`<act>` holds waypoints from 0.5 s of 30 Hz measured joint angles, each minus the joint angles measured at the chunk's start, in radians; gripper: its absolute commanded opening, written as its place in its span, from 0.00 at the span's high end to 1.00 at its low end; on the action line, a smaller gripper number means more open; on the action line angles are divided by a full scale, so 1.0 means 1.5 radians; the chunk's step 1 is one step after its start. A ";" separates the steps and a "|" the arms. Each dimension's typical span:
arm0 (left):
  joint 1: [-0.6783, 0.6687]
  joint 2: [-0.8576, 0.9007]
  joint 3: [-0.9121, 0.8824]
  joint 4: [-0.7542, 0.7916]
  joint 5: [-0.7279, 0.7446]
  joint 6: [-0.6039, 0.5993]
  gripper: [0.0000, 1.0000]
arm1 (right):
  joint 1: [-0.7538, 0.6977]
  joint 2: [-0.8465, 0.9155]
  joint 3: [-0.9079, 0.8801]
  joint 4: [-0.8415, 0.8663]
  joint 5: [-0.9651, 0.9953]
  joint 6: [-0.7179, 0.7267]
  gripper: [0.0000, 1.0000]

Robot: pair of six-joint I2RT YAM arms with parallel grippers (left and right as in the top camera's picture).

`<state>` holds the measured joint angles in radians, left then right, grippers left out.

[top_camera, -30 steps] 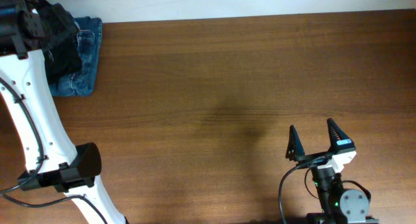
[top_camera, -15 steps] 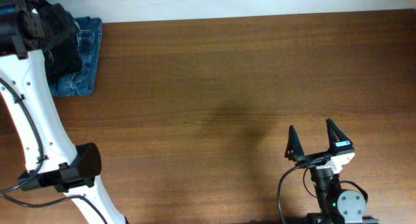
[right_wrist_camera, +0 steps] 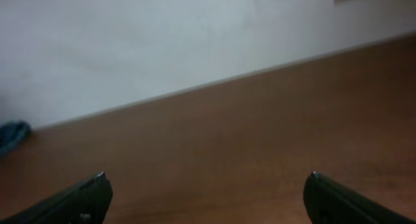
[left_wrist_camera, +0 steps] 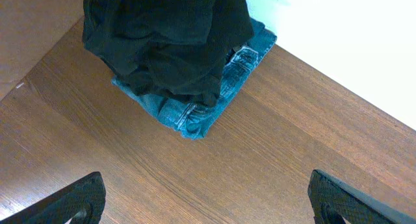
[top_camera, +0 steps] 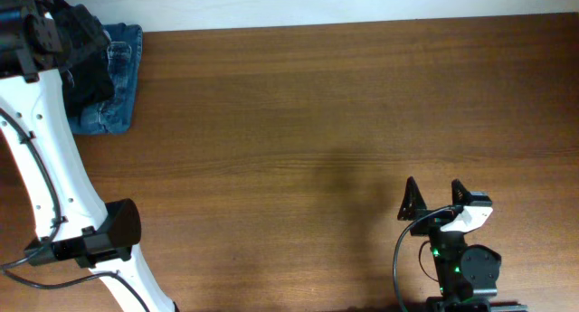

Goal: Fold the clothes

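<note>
**T-shirt** (left_wrist_camera: 166, 42): very dark, crumpled in a heap on top of the folded blue jeans (left_wrist_camera: 195, 113). One folded end of the jeans shows beyond it.

**Jeans:** at the far left corner of your table (top_camera: 317, 104), close to its far edge and the white wall.

**Left gripper** (left_wrist_camera: 208, 201): hangs high above the jeans, fingers spread wide with only wood between them.

**Right gripper** (top_camera: 433, 190): well apart from the jeans, by the table's near edge, fingers spread.

**Room for you:** open wood runs from the jeans to the right gripper.
</note>
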<state>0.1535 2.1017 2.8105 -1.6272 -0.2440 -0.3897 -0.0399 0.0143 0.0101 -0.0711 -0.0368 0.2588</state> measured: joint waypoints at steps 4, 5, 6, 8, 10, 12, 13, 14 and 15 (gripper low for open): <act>0.000 0.000 0.000 0.000 0.000 0.000 0.01 | 0.000 0.000 0.000 -0.001 0.009 -0.003 0.01; 0.000 0.000 0.000 0.000 0.000 0.000 0.01 | 0.000 0.000 0.000 -0.001 0.009 -0.003 0.01; 0.000 0.000 0.000 0.000 0.000 0.000 0.01 | 0.000 0.000 0.000 -0.001 0.010 -0.003 0.01; 0.000 0.000 0.000 0.000 0.000 0.000 0.01 | 0.000 0.000 0.000 -0.001 0.010 -0.004 0.01; 0.000 0.000 0.000 0.000 0.000 0.000 0.01 | 0.000 0.000 0.000 -0.001 0.010 -0.004 0.01; 0.000 0.000 0.000 0.000 0.000 0.000 0.01 | 0.000 0.000 0.000 -0.001 0.010 -0.004 0.01; 0.000 0.000 0.000 0.000 0.000 0.000 0.01 | 0.000 0.000 0.000 -0.001 0.010 -0.004 0.01; 0.000 0.000 0.000 0.000 0.000 0.000 0.01 | 0.000 0.000 0.000 -0.001 0.010 -0.004 0.01; 0.000 0.000 0.000 0.000 0.000 0.000 0.01 | 0.000 0.000 0.000 -0.001 0.010 -0.005 0.01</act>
<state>0.1535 2.1017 2.8105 -1.6272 -0.2436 -0.3893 -0.0399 0.0139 0.0101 -0.0719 -0.0223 0.2512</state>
